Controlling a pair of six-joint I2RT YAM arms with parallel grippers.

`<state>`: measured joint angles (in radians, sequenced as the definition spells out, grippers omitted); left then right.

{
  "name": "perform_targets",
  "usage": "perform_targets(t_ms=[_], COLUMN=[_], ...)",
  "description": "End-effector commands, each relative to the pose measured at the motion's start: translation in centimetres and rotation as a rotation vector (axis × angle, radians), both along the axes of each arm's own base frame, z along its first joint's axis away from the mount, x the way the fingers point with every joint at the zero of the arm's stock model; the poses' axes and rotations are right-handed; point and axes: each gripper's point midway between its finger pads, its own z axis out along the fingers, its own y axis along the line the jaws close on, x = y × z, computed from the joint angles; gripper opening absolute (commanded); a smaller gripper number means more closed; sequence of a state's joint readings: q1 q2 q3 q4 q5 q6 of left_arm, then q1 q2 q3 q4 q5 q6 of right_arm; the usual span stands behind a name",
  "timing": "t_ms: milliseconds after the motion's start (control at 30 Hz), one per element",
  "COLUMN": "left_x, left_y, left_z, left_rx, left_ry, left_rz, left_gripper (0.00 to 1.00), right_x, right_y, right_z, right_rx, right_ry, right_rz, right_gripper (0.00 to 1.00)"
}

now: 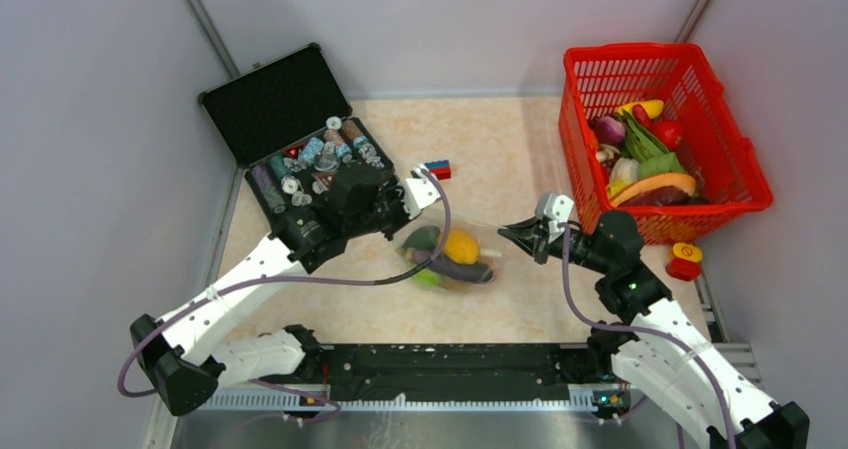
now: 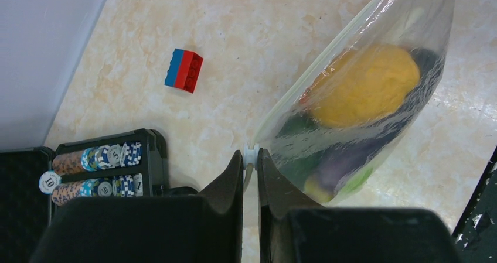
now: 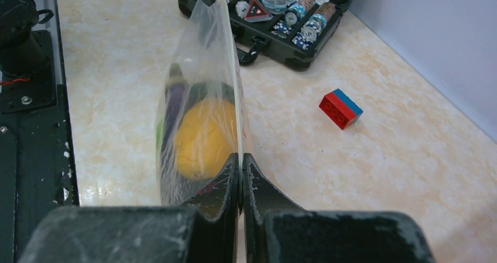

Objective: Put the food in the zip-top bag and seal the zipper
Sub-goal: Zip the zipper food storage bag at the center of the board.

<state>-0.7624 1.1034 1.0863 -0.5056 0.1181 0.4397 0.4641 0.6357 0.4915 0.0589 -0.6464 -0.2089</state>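
The left gripper (image 2: pixel 250 156) pinches one end of the zipper (image 2: pixel 328 56). The right gripper (image 3: pixel 241 160) pinches the other end. Between them hangs the bag (image 1: pixel 492 252), with the food (image 3: pixel 205 137) inside.

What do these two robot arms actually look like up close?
The left arm and right arm have white shells and black joints, each with a looping purple cable. The left gripper and right gripper end in two black wedge-shaped fingers.

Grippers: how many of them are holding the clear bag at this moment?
2. The left gripper pinches the zip-top bag at its end nearest the black case; the right gripper pinches the opposite end.
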Motion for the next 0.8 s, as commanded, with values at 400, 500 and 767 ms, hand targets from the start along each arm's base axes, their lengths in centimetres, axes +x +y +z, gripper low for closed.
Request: perform_targets(t_ms=[400,500,767], left_x=[1.0,1.0,0.5], left_y=[3.9,4.7,6.8], left_z=[1.5,1.1,1.5], left_rx=[0.000,0.034,0.062], left_ry=[-0.026,-0.022,-0.050], left_rz=[0.130,0.155,0.184], left_gripper=[0.00,0.00,0.00], right_x=[-0.3,-0.5,-0.4], right_y=[-0.1,-0.1,-0.1], right_z=[1.9,2.3,2.0], right_rx=[0.031,0.042,0.037], right_ry=[-0.069,-0.086,-0.077], right_rz=[0.002,0.007,0.002], right_gripper=[0.00,0.00,0.00])
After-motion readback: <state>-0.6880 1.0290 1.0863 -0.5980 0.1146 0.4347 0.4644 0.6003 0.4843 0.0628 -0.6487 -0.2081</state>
